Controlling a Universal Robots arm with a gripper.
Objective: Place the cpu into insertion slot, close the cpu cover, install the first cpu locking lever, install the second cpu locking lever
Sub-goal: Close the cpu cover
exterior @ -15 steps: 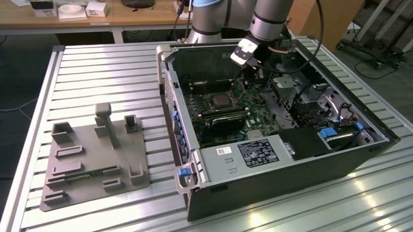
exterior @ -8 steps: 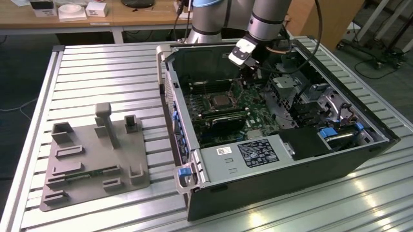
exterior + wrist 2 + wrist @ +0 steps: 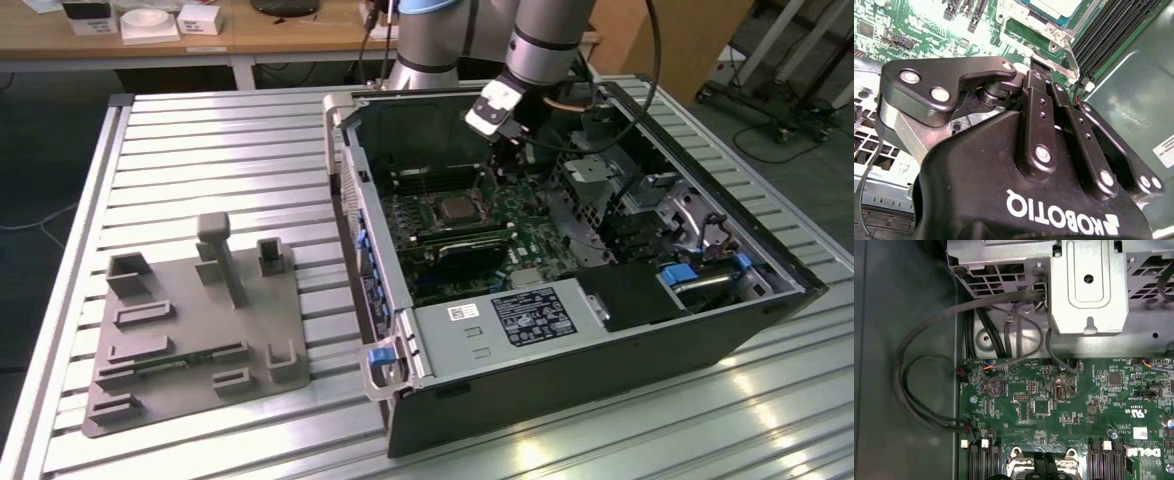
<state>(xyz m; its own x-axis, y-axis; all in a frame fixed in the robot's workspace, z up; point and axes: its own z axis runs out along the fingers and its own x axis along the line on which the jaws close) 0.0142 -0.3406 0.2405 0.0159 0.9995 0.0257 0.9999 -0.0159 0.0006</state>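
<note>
Containers:
- Open computer case [image 3: 534, 385] lies on its side on the desk [image 3: 214, 160], its green board [image 3: 534, 245] facing up.
- The insertion slot [image 3: 433, 211] sits mid-board between the long black memory slots [image 3: 1114, 30].
- The cpu [image 3: 459, 207] is already seated in it, silvery top up. It also shows in the second wrist view [image 3: 1059, 6].
- The cpu cover [image 3: 1046, 29] appears to stand open beside the chip. A thin metal lever [image 3: 1072, 56] runs off the socket corner towards the end effector.
- A grey labelled box [image 3: 534, 316] sits at the case's near end.
- In the first wrist view, a perforated metal cage [image 3: 1089, 285] is above the board. Dark cables [image 3: 919, 365] loop down to it beside a coin cell [image 3: 994, 386].

Arm:
- It reaches down into the case from the far side.
- The end effector [image 3: 503, 160] points at the board, just beyond the socket.
- In the second wrist view the end effector [image 3: 1026, 70] looks clenched, its links drawn to a narrow tip. Nothing is pinched there.
- That tip [image 3: 1044, 462] hangs right at the socket's edge in the first wrist view.

Surface and room:
- The desk is slatted aluminium.
- A grey fixture plate [image 3: 187, 340] with upright posts lies well apart from the case, towards the exterior view's left.
- A wooden bench [image 3: 267, 35] with small white boxes [image 3: 147, 22] stands behind.
</note>
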